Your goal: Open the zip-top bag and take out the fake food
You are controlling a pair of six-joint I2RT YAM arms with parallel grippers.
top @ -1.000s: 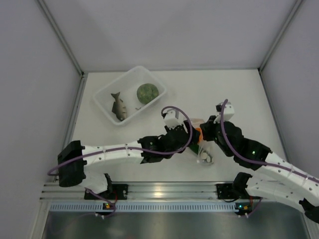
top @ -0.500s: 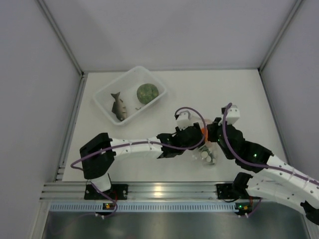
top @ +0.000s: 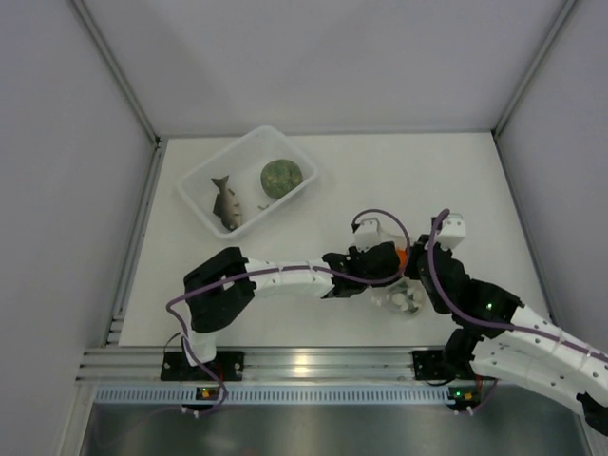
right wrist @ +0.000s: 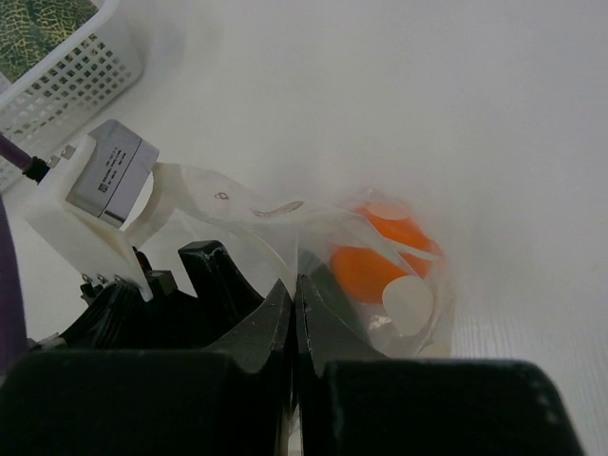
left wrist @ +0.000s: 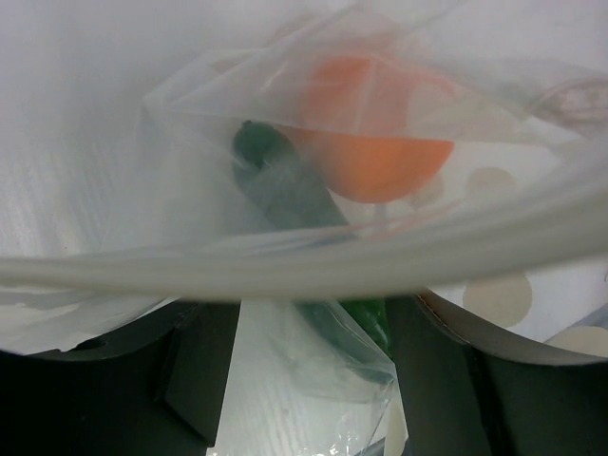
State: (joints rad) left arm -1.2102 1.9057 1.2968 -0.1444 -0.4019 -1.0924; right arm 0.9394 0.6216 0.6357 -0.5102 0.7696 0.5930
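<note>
The zip-top bag [top: 405,297] lies at the near right of the table, clear and crinkled. Inside it show an orange ball [left wrist: 380,161] and a dark green cucumber [left wrist: 294,195]. My left gripper [left wrist: 313,380] is open and pushed into the bag's mouth, with the zip rim across its view. Film and the cucumber's near end lie between its fingers [left wrist: 199,370]. My right gripper [right wrist: 295,294] is shut on the bag's [right wrist: 285,214] edge, with the orange ball [right wrist: 366,271] just beyond its tips. A fish [top: 226,201] and a pale-green ball [top: 281,178] lie in the white basket.
The white perforated basket [top: 204,171] stands at the back left, and its corner [right wrist: 57,90] shows in the right wrist view. The left wrist's camera block [right wrist: 109,171] sits close beside the right fingers. White walls close in the table on three sides.
The left arm has stretched to the right, and its gripper has gone further into the bag. The right arm and the bag have shifted slightly right and nearer.
</note>
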